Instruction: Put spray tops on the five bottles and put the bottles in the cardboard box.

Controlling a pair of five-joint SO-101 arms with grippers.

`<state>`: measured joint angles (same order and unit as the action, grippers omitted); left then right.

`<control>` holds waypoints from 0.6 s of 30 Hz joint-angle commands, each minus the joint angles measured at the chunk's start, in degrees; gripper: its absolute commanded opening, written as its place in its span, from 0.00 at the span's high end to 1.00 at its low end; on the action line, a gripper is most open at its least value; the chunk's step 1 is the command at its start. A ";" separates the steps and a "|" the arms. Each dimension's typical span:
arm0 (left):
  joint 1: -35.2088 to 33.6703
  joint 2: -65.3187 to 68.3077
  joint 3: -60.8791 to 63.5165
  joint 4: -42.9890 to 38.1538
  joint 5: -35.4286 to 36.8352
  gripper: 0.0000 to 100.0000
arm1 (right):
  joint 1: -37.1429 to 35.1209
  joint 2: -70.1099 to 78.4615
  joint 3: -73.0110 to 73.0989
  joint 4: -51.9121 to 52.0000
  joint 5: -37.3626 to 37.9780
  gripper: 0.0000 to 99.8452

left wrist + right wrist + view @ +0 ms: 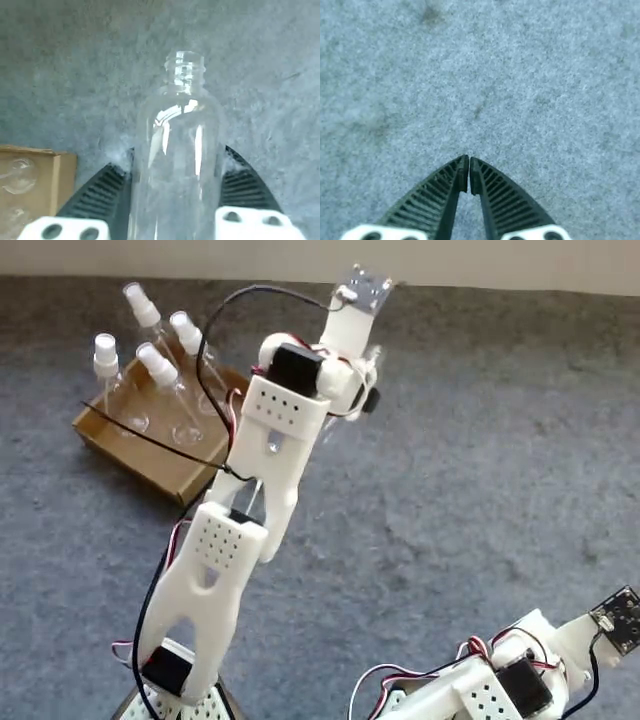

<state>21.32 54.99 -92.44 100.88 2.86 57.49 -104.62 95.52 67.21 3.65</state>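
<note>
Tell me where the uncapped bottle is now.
The left claw grips the bottle; in the high view it is just right of the cardboard box.

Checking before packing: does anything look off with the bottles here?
Yes. The bottle held in the left claw has a bare threaded neck, while the four bottles in the cardboard box all carry spray tops.

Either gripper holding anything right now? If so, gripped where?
Left gripper holds a clear bottle with no spray top, clamped across its body below the shoulder; the threaded neck sticks out beyond the grip. Right gripper is shut on nothing.
</note>
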 commanded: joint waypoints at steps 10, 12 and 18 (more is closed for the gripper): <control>-0.22 -31.25 42.42 0.09 -7.30 0.89 | 0.84 -0.75 6.90 0.40 0.00 1.00; -0.22 -33.54 48.22 0.00 -7.30 0.89 | 0.84 -0.75 6.90 0.40 0.00 1.00; -0.66 -34.33 62.20 -0.44 -7.47 0.89 | 0.84 -0.75 6.90 0.40 0.00 1.00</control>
<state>21.14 24.57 -36.70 100.88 -3.91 57.49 -104.62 95.52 67.21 3.65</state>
